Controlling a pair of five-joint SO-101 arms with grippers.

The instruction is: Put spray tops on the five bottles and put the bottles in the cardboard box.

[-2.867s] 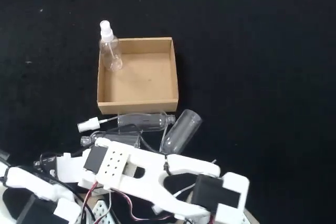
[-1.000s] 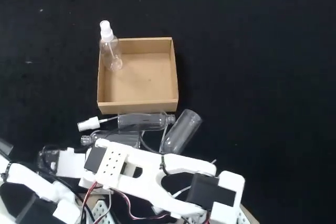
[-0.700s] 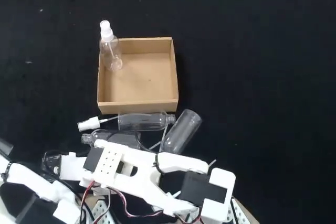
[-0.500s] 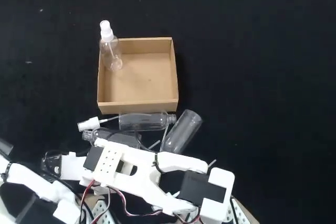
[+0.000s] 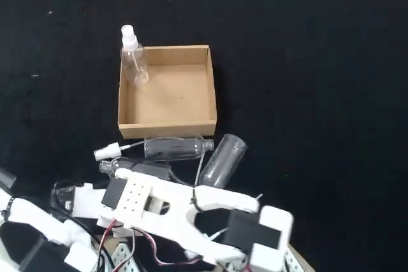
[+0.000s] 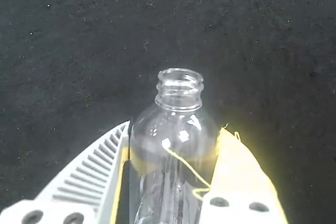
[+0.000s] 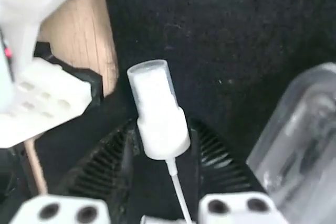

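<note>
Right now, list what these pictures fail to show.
High view: the arms cover part of a lying bottle.
Left wrist view: the held bottle's base is cut off by the edge.
Right wrist view: the spray top's tube leaves the frame; the blurred bottle is cut by the edge.

**One camera overhead, two riding the wrists**

The high view looks steeply down over the black table (image 5: pixel 319 93). The arms' bases are at its near edge, and its far edge runs along the top. The cardboard box (image 5: pixel 178 93) lies left of the middle.

The left wrist view sits close behind its own fingers (image 6: pixel 94 177). It faces down along them, past a bottle (image 6: pixel 176 145) held between them, to the table.

The right wrist view looks just as closely over its fingers (image 7: pixel 105 166) and a spray top (image 7: pixel 157 114).

All three views share the table. The high view also shows the left arm's bottle by the near left corner.
</note>
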